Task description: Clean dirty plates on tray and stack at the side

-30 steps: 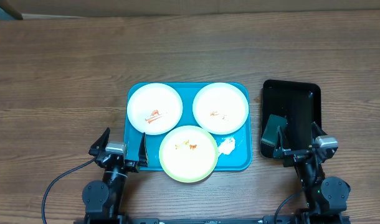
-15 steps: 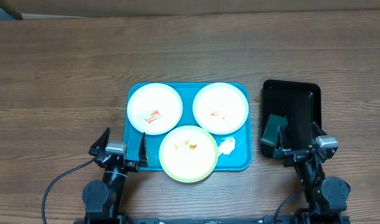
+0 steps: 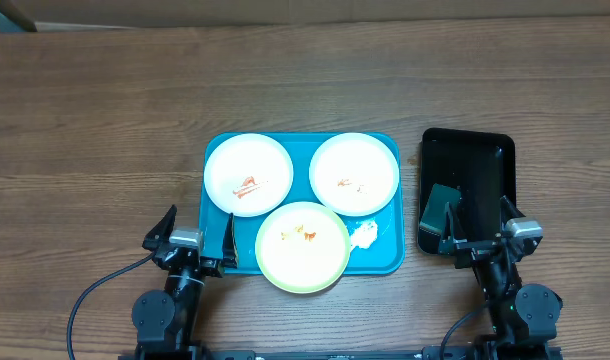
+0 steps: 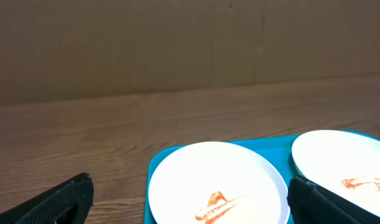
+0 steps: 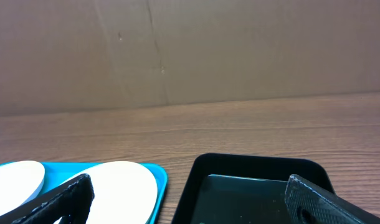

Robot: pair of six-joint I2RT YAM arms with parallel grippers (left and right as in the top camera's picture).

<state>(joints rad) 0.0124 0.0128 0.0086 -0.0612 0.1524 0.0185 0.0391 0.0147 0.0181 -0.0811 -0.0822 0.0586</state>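
Black tray (image 3: 480,165) just beside turquoise tray (image 3: 301,145)

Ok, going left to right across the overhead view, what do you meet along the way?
left pincer → left white plate → yellow-green plate → right white plate → black tray. The plates lie on the turquoise tray; the right pincer overlaps the black tray, so it's left out.
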